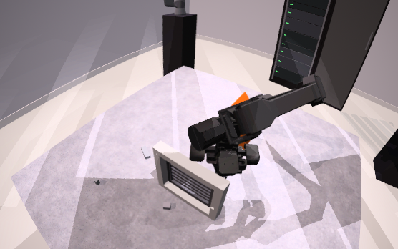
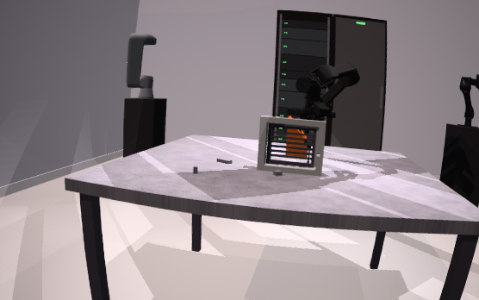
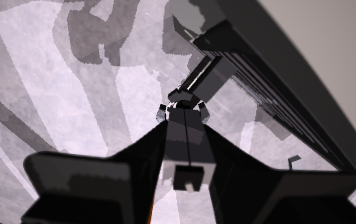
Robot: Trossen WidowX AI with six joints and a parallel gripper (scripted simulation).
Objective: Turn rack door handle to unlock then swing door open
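Dark grey and blocky, the upright handle (image 3: 189, 142) sits between the jaws, which are closed on it, a finger pressed along either side. It stands behind the pale rack frame (image 1: 193, 162) (image 2: 290, 168) (image 3: 285, 65), on the arm's side; how far the door is turned or swung, I cannot tell. Dark slats (image 1: 191, 187) (image 2: 290, 151) cross the frame's opening. Above the handle, the black arm (image 1: 258, 114) (image 2: 338, 77) bends over, with an orange piece (image 1: 240, 99) (image 2: 297, 142) beyond the frame in the exterior view. The frame stands upright on the mottled counter (image 1: 125, 150) (image 2: 129, 172) (image 3: 30, 65). On its other side lie a thin flat piece (image 1: 146, 152) (image 2: 224, 160) and a little block (image 1: 167, 205) (image 2: 277, 173), with a small dark piece (image 1: 97, 182) (image 2: 195, 170) farther off. A tall black cabinet (image 1: 347, 54) (image 2: 359, 56) rises past the counter.
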